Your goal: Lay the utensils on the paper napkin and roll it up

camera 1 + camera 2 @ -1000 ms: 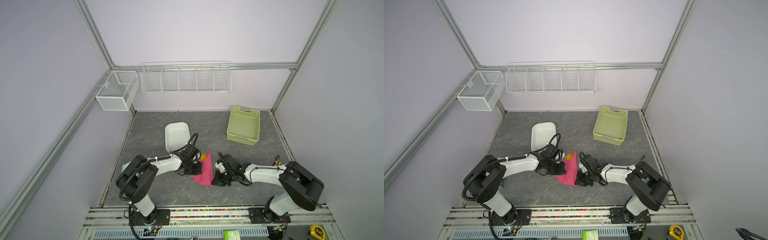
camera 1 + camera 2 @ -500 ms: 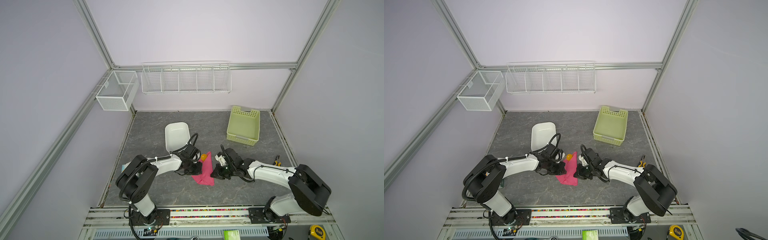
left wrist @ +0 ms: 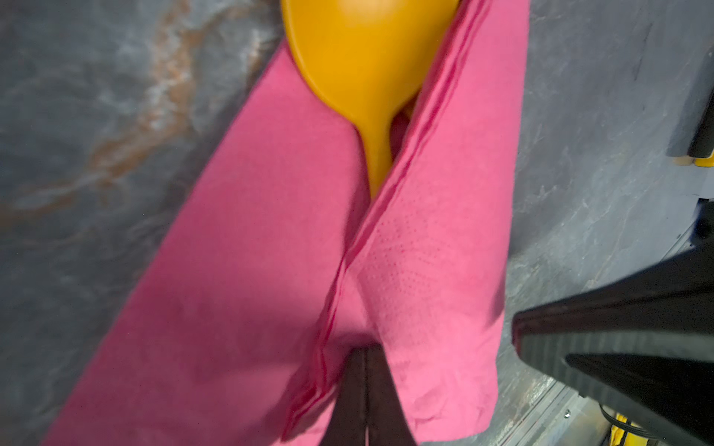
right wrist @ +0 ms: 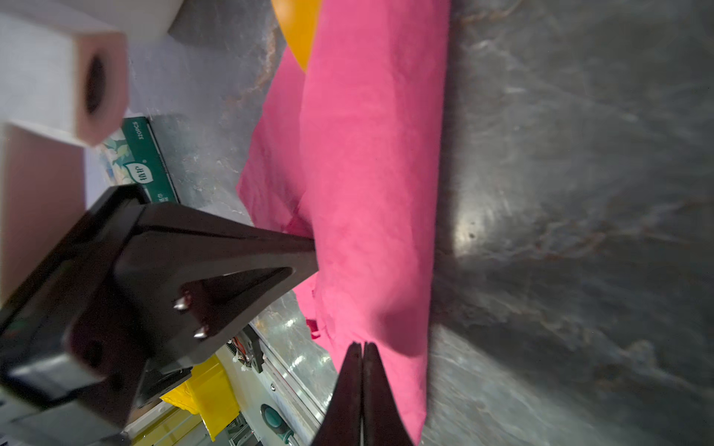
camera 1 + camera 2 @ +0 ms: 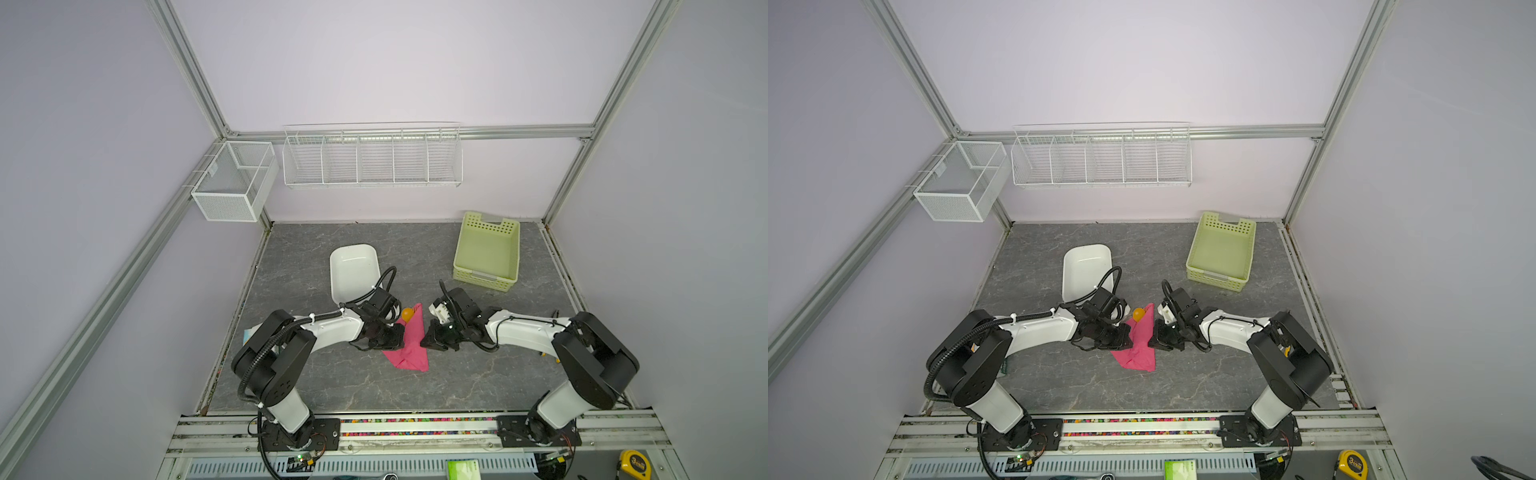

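Left arm hasn't budged, while the right arm has swung farther up the desk (image 5: pixel 332 374) and in against the bundle. The left end effector (image 5: pixel 397 338) is clenched, tip tucked at the fold of the paper napkin (image 5: pixel 409 347); whether it pinches paper I cannot tell. The napkin lies mid-desk between the two arms, folded lengthwise into a loose roll; the spoon (image 5: pixel 407 313) pokes its bowl out the far end; the other utensils are out of sight, presumably wrapped. The right end effector (image 5: pixel 426 338) is clenched too, nosing the roll's side. Loading looks done and the rolling well along; the near corner is still splayed and wants tightening.
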Motion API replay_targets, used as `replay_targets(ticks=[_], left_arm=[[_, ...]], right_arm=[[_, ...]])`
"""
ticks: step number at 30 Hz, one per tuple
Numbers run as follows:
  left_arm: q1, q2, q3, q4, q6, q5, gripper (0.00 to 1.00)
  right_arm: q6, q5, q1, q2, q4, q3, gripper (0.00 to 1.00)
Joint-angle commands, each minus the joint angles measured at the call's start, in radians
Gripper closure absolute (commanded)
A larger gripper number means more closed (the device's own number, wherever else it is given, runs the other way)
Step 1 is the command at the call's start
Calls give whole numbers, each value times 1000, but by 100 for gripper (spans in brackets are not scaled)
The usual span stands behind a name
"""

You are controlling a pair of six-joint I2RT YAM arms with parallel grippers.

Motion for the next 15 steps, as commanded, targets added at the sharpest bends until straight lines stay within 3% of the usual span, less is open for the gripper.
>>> replay_targets(ticks=[1, 8, 15], left_arm=[[-5, 19, -26, -51, 15, -52, 100], [-5, 17, -30, -57, 17, -52, 100], [-5, 17, -28, -58, 17, -52, 100]], right_arm=[[-39, -4, -13, 28, -40, -13, 93], [-102, 41, -26, 55, -136, 3, 93], [-101, 40, -25, -30, -163, 44, 93]])
